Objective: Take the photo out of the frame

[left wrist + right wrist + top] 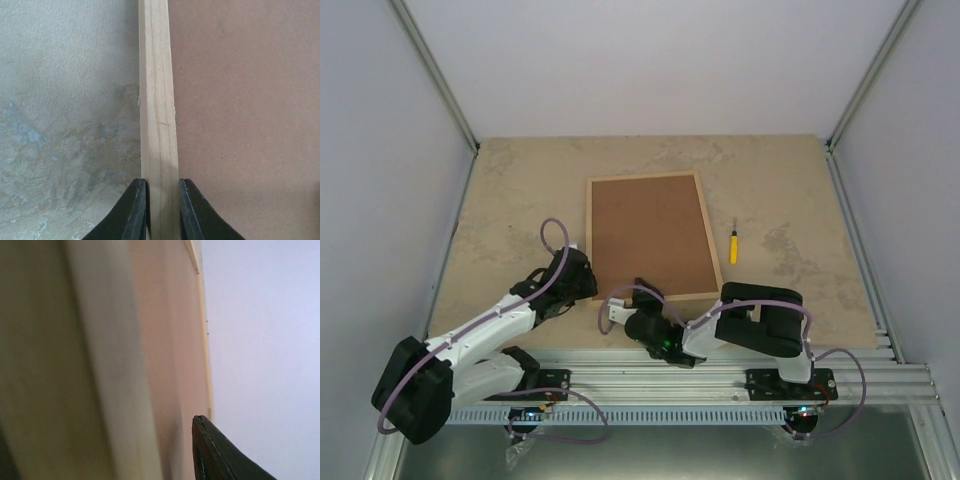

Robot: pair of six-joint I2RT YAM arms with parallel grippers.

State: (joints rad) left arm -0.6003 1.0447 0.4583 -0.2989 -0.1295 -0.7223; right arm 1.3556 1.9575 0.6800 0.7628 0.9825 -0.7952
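Left pincer (161,189) clamped narrow on the frame (157,90), one black finger (137,212) on each side of the pale wood rail and both touching it, seen close from the wrist. The frame lies with its near edge slightly raised, back upward, in the middle of the mottled beige worktop (520,190), its brown backing board (650,235) filling the opening. The photo cannot be seen from any view, since only the back of the frame faces up. From above, the left arm (490,325) stretches on a diagonal from its base at the near-left corner to the frame's left rail, close to the near-left corner. The right arm (760,320) is folded at the elbow, with its forearm reaching left and low along the near edge, so the right pincer (641,286) sits at the frame's near rail, just beside that same corner. That pincer stands about a third open. The overhead view hides its tips behind the wrist and a looping lilac cable (620,293). Its own wrist camera gives a blurred, steeply slanted view of pale wood and brown board, with a single dark fingertip (220,455) at the lower right and the rest cut off. Whether it grips the wood is unclear. A small yellow screwdriver (733,246) lies on the worktop to the right of the frame, apart from it and from both arms.
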